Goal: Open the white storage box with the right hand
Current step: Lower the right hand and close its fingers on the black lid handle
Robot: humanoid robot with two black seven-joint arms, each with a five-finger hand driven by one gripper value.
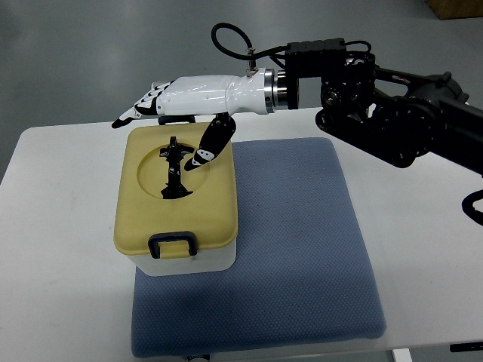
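The white storage box (pixel 178 258), with its yellow lid (pixel 177 190) still on and a dark latch (pixel 173 245) at the front, sat on the left part of a blue mat (pixel 302 249) on the white table (pixel 430 249). Above its far edge hung the right hand (pixel 185 102), fingers stretched out and holding nothing, thumb (pixel 211 142) angled down toward the lid.

Right robot hand (pixel 177 102) above far edge of box lid (pixel 175 192), fingers spread, thumb down over lid recess. Black handle (pixel 173 170) upright in recess, just beside thumb. Front latch (pixel 172 243) unobstructed. Blue mat (pixel 302 241) right of box bare; bench (pixel 60 249) left of box bare.
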